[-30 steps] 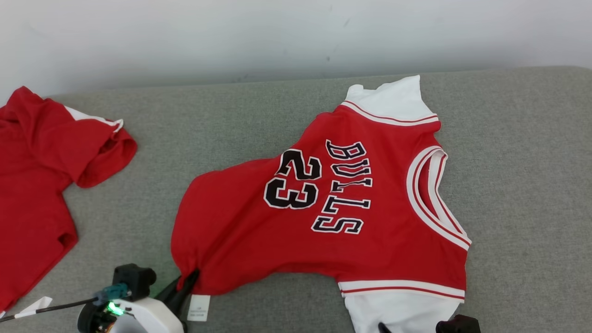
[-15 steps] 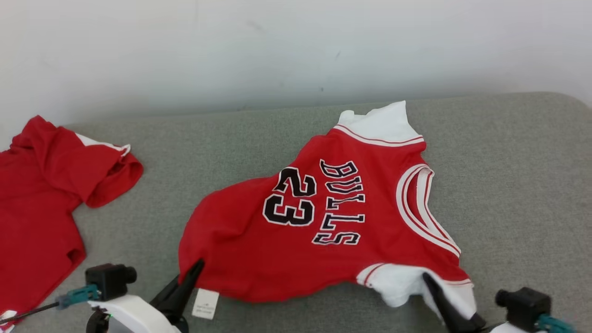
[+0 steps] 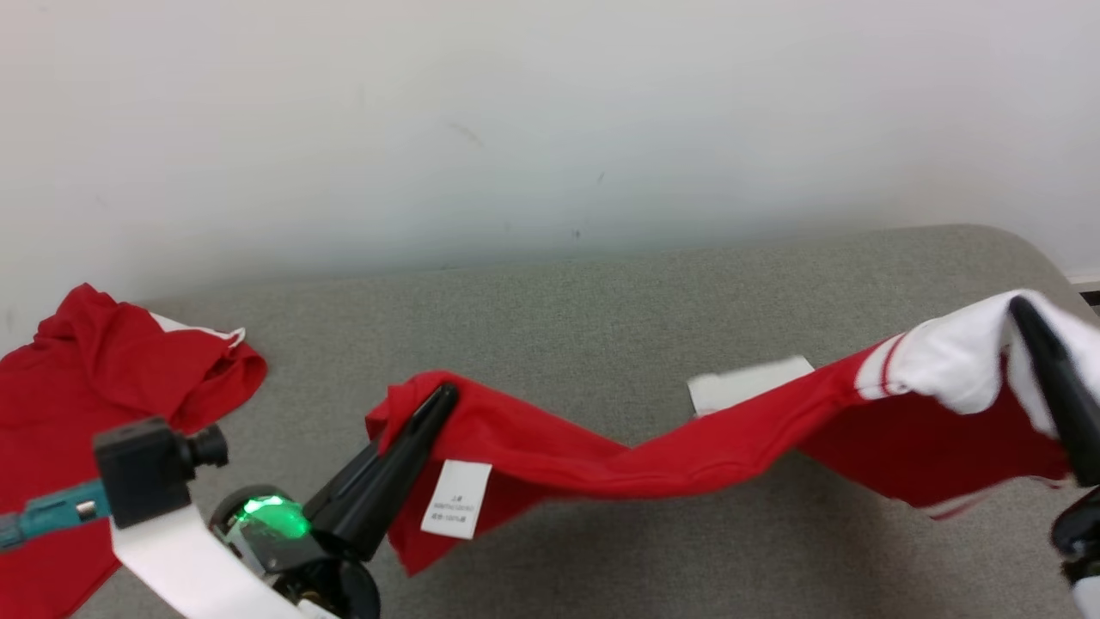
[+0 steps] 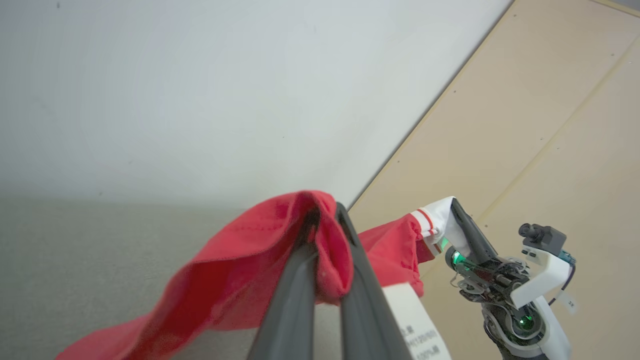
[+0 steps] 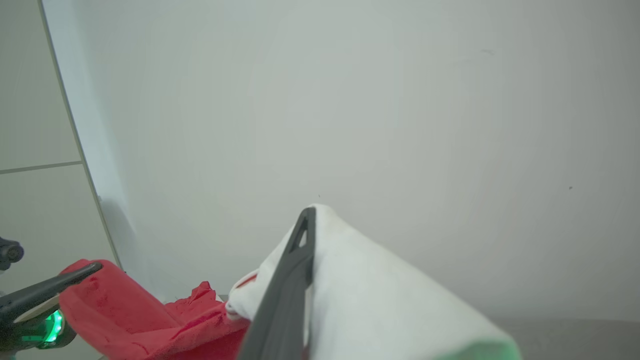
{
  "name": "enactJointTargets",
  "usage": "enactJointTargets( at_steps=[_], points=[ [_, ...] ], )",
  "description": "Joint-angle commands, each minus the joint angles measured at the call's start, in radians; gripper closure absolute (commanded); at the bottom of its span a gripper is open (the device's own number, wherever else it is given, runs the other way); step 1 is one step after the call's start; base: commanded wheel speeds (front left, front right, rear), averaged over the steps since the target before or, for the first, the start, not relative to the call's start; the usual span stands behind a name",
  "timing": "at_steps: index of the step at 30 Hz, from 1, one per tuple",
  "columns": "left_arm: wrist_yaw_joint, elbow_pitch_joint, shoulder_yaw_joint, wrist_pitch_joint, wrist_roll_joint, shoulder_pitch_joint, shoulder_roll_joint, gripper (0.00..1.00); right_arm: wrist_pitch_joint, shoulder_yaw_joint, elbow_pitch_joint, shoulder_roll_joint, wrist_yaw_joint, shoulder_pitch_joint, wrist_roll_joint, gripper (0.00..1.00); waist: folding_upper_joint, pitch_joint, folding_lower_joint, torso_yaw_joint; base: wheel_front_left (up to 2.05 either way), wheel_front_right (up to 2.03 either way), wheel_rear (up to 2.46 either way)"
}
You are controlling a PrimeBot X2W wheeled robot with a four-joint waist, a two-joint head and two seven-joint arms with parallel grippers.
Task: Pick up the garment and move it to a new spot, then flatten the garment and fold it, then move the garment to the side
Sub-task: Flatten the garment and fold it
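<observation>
A bare indoor room, more like a test space than a lived-in home, though the pictures do not settle it. A plain white wall (image 3: 550, 129) with a few small dark marks rises straight behind a grey woven-fabric cushion (image 3: 601, 327) with a rounded corner, like a sofa seat or a mattress. In the left wrist view a side wall is of large beige panels with straight seams. Clothing is the stuff at hand: a red jersey (image 3: 670, 456) with white trim, and a second red shirt (image 3: 51, 404) lying at the cushion's left end.
</observation>
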Motion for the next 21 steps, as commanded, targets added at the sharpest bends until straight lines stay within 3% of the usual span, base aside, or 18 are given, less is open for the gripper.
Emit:
enactJointTargets(
  at_steps=[1, 8, 15, 19, 21],
  points=[
    [0.007, -0.019, 0.006, 0.006, -0.016, -0.012, 0.007, 1.0, 0.005, -0.017, -0.015, -0.007, 0.003, -0.017, 0.018, 1.0, 0.0, -0.002, 0.0, 0.0, 0.0, 0.0, 0.0],
    [0.143, -0.238, 0.094, 0.072, -0.081, -0.15, 0.0, 1.0, 0.119, -0.209, -0.161, -0.027, 0.003, -0.143, 0.14, 1.0, 0.0, -0.005, 0.0, 0.005, 0.0, 0.0, 0.0],
    [0.256, -0.245, 0.143, 0.159, -0.097, -0.362, 0.022, 1.0, 0.271, -0.285, -0.12, -0.028, 0.003, -0.33, 0.18, 1.0, 0.0, 0.052, 0.0, 0.017, 0.0, 0.0, 0.0],
    [0.269, -0.149, 0.136, 0.21, -0.076, -0.488, 0.046, 1.0, 0.351, -0.264, -0.044, 0.014, 0.003, -0.469, 0.14, 1.0, 0.0, 0.153, 0.0, 0.036, 0.0, 0.0, 0.0],
    [0.256, -0.07, 0.121, 0.232, -0.04, -0.567, 0.072, 1.0, 0.39, -0.236, 0.009, 0.048, 0.003, -0.558, 0.102, 1.0, 0.0, 0.218, 0.0, 0.048, 0.0, 0.0, 0.0]
  ],
)
